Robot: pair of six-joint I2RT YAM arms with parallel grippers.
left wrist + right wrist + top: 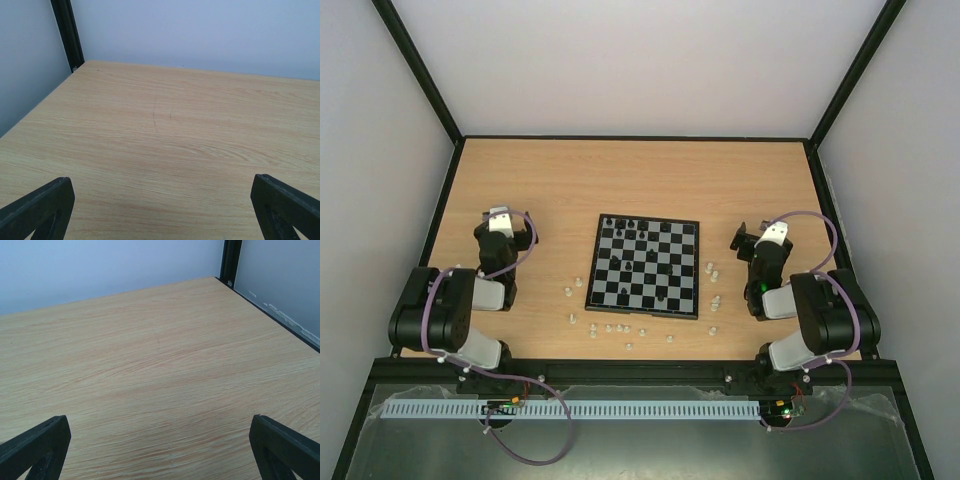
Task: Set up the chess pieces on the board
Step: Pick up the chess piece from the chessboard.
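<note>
— Which step is this?
— Just the start, I'd say. Left hand (161, 205) and right hand (160, 445) are both released and empty. Black pieces (638, 235) sit unsorted on the board (643, 266); white pieces (610, 327) lie scattered on the surface (540, 180) beside it.
— Next?
— Probably reach for a white one.

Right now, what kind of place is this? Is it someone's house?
Probably a robot test booth, not a house. White panels in a black frame box in the wooden table, the left arm and right arm are bolted at its near edge, and a chessboard lies between them.
</note>
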